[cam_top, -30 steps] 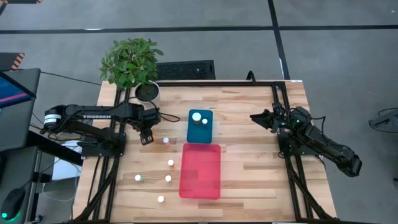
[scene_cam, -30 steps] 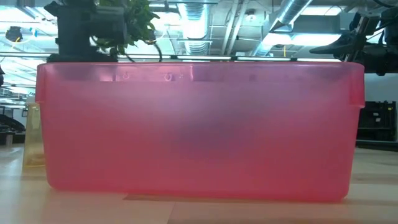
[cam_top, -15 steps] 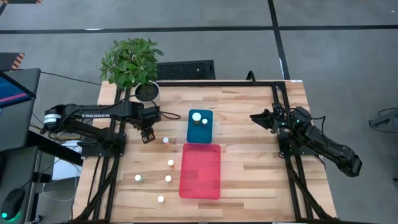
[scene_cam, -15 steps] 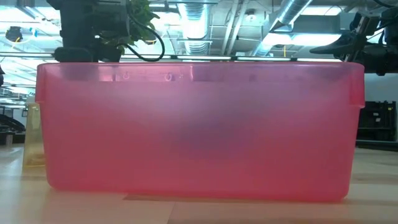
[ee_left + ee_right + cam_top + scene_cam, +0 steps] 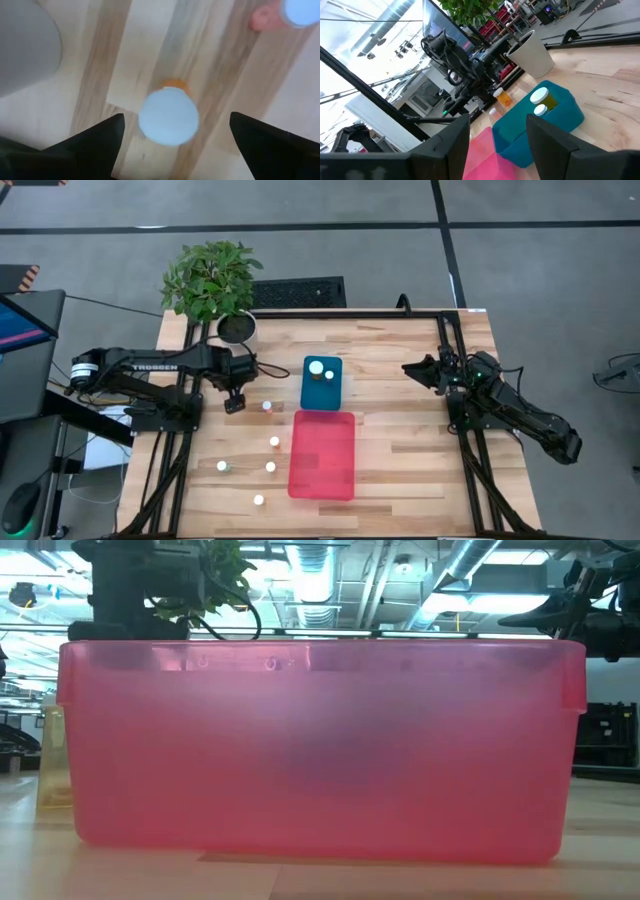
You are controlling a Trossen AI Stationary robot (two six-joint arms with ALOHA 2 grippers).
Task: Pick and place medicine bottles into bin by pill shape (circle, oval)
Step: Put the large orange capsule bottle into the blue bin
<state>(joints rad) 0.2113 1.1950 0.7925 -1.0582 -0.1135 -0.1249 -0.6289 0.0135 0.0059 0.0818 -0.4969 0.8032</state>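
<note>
1. Nearest the low camera, the pink bin (image 5: 320,755) was seen standing empty at the counter's (image 5: 400,460) front; four white-capped medicine bottles (image 5: 270,467) were scattered loose on the wood just to its left.
2. Further back, the left gripper (image 5: 234,402) was held over the counter with its fingers (image 5: 90,145) spread wide and nothing between them; an orange-bodied bottle (image 5: 168,116) stood upright directly beneath, framed by the open fingers but not touched.
3. That bottle was judged light, rigid and smooth-sided, so it could tip or slip easily; a hold across the body just under the cap was judged safest.
4. Behind the pink bin, the blue bin (image 5: 321,383) was seen to hold two bottles.
5. At the far right edge the right gripper (image 5: 412,369) was parked, fingers apart, empty.
6. The potted plant (image 5: 212,280) was seen at the back corner.
</note>
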